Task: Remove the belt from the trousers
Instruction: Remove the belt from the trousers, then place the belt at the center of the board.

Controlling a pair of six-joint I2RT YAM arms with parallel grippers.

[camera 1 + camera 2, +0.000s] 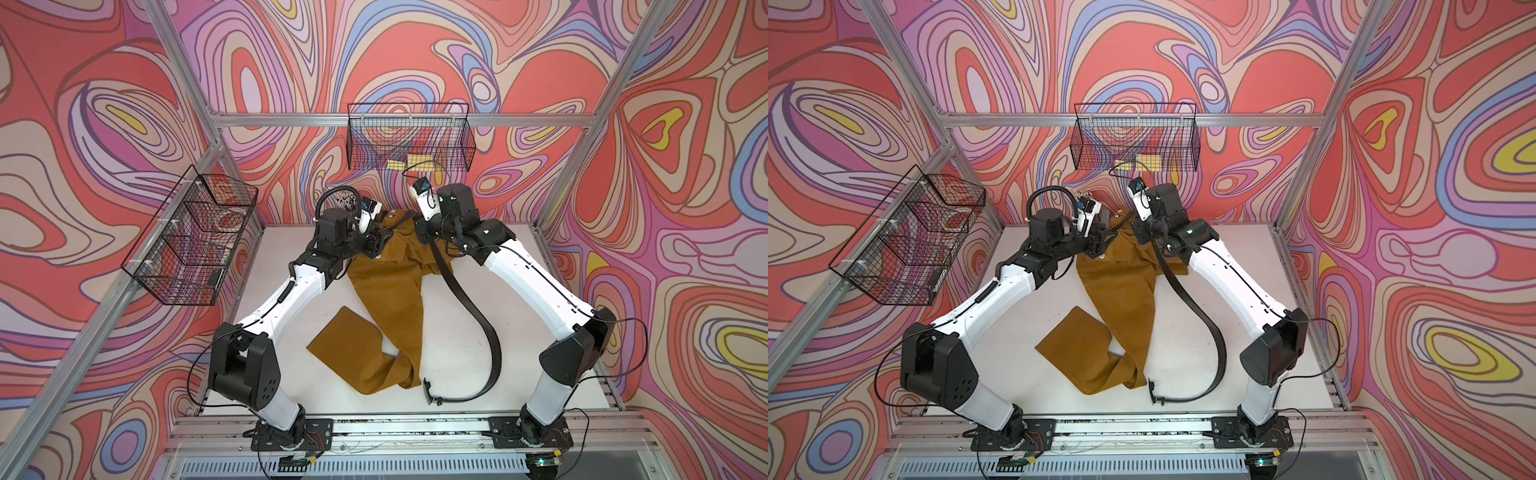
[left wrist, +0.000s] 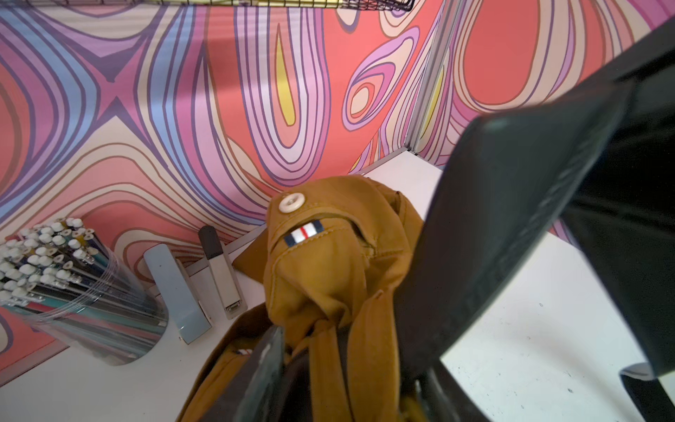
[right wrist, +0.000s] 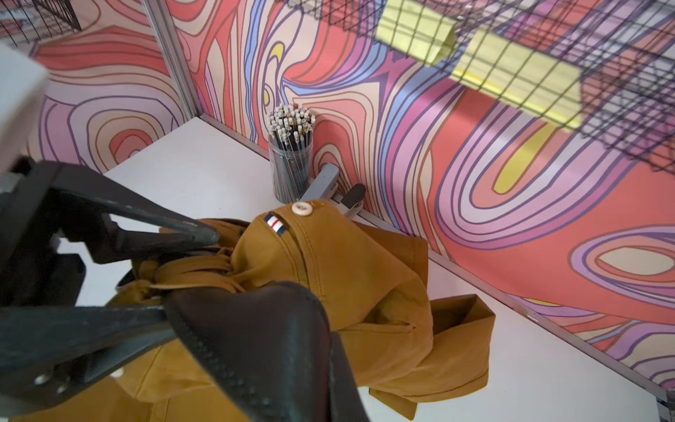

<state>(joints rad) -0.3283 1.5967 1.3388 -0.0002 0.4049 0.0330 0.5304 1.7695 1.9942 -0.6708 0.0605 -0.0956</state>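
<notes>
Near striped tab [image 2: 304, 233] on trousers [image 1: 386, 291]: left tool [image 1: 382, 241] wide, right tool [image 1: 426, 239] tight on belt [image 1: 484, 322].

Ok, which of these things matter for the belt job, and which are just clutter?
Job:
- belt
- trousers

Clutter:
- pencil cup
- grey stapler
- yellow pads, inside the back wire basket
- side wire basket

Left arm [image 1: 286, 299] and right arm [image 1: 536, 282]: white link shells, black joint housings, thin black cables, white wrist cameras [image 1: 424, 203], black left gripper [image 1: 384, 239] and right gripper [image 1: 428, 243], corrugated black hose [image 1: 1050, 188] at the left arm's end farthest from the aluminium rail [image 1: 415, 428], screwed black base plates [image 1: 320, 432] on that rail.
</notes>
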